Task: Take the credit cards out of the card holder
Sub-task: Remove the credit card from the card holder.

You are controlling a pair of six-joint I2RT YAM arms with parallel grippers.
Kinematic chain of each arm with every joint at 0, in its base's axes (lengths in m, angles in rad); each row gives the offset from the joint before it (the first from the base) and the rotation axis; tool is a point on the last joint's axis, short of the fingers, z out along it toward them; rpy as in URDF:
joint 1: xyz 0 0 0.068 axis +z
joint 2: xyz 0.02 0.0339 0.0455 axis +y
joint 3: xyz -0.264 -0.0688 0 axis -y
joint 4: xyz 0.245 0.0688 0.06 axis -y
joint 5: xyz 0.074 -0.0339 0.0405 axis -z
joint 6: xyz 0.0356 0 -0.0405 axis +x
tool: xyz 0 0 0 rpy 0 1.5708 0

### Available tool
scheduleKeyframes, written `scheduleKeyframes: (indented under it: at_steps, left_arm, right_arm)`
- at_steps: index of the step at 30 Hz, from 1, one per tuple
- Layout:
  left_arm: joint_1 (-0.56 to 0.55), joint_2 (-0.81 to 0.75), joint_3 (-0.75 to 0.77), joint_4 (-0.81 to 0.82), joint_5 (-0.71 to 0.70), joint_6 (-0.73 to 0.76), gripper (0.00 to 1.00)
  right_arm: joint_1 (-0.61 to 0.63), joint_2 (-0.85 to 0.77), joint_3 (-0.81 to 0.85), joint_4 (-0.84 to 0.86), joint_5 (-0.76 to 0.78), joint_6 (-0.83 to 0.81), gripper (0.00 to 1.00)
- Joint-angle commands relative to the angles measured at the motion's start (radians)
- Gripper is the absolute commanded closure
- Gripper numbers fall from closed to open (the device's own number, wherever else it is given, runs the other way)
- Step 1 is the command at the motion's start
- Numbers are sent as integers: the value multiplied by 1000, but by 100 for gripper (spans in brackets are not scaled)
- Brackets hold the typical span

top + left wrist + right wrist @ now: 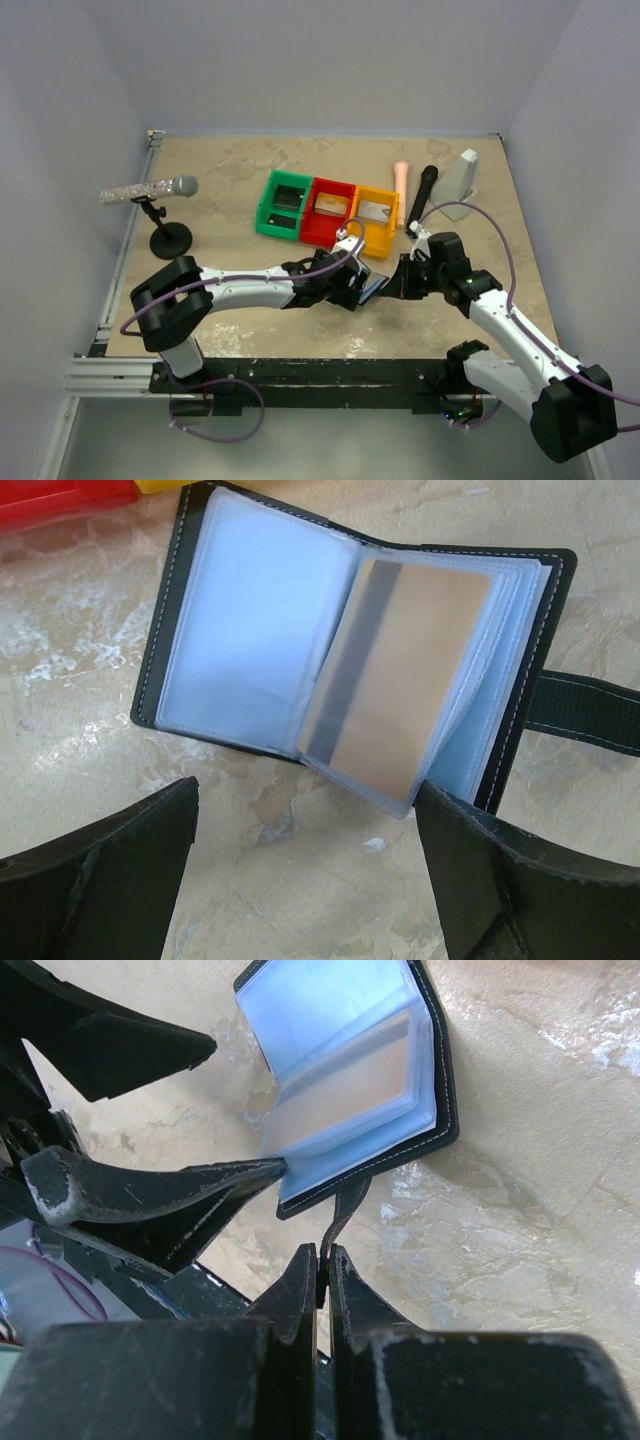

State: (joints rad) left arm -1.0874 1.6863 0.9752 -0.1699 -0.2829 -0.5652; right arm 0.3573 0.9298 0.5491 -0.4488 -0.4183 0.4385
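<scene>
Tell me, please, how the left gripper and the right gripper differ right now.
The jaws of the left gripper stand wide open; those of the right gripper are shut. The left gripper holds nothing, with one jaw tip at the edge of the card holder, while the right gripper pinches its black side tab. Both are black and sit low beside the open card holder.

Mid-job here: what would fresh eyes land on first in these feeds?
The black wallet is held open over the table between the arms, a tan card showing in its clear sleeve. The right gripper has its jaws shut on the wallet's side tab, while the left gripper hangs over it with jaws wide. Behind sit green, red and yellow bins.
</scene>
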Motion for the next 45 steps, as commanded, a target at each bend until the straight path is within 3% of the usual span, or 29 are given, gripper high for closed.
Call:
scheduleKeyframes:
  at_steps: [1, 23, 45]
  left_arm:
    - [11, -54, 30, -22, -64, -16, 7]
    - [64, -45, 92, -69, -72, -25, 7]
    - [64, 15, 141, -71, 11, -2, 7]
  right_arm:
    - [-7, -9, -3, 27, -19, -1, 100]
    - [-6, -5, -9, 28, -30, -11, 100]
    - [-6, -6, -18, 36, -25, -6, 100]
